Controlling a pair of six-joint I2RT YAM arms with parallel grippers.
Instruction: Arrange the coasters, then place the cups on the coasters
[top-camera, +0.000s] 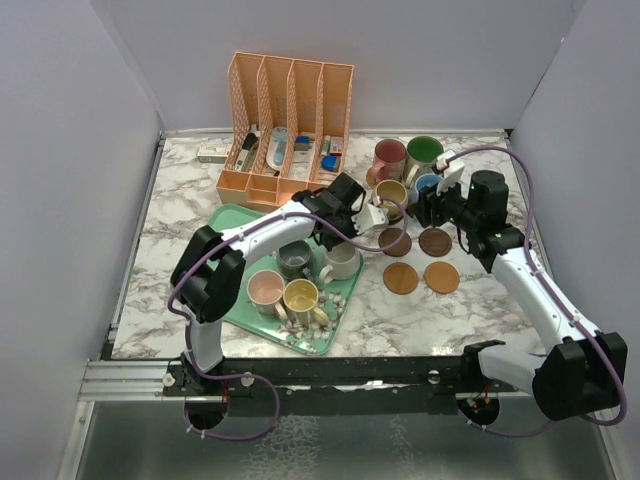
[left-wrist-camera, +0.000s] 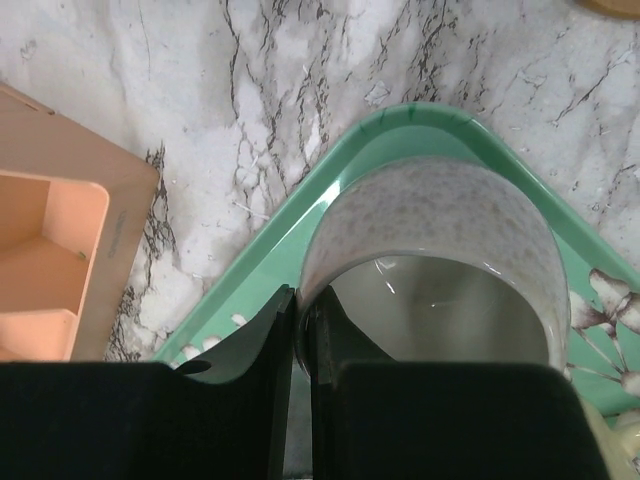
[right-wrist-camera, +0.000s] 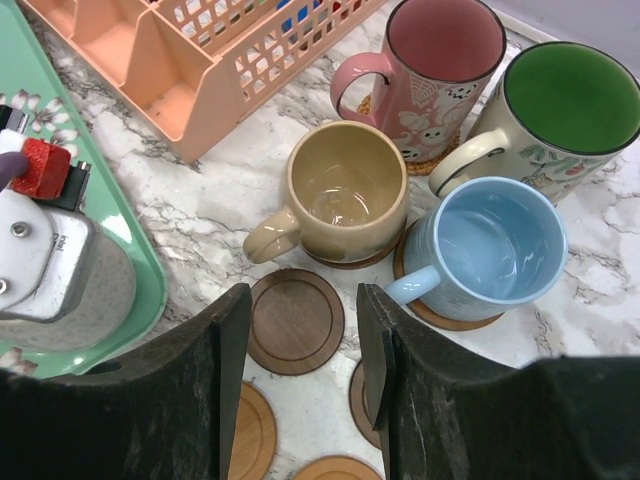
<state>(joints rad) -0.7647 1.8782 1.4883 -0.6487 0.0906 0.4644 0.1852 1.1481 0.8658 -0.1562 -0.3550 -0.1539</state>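
My left gripper (left-wrist-camera: 298, 300) is shut on the rim of a cream-grey cup (left-wrist-camera: 440, 215), which sits at the corner of the green tray (left-wrist-camera: 400, 115); this cup (top-camera: 342, 262) is at the tray's right side. Three more cups stand on the tray (top-camera: 240, 220). Pink (right-wrist-camera: 440, 60), green (right-wrist-camera: 560, 100), tan (right-wrist-camera: 345, 190) and blue (right-wrist-camera: 495, 245) cups sit on coasters. My right gripper (right-wrist-camera: 300, 300) hangs open and holds nothing, above a bare dark coaster (right-wrist-camera: 295, 320). Two light coasters (top-camera: 401, 278) (top-camera: 441, 277) and another dark one (top-camera: 435, 241) lie bare.
A peach file organizer (top-camera: 290, 120) stands at the back, close behind the tray and the cups. The left arm (top-camera: 270, 225) reaches across the tray. Grey walls close in the marble table (top-camera: 180, 200) on three sides.
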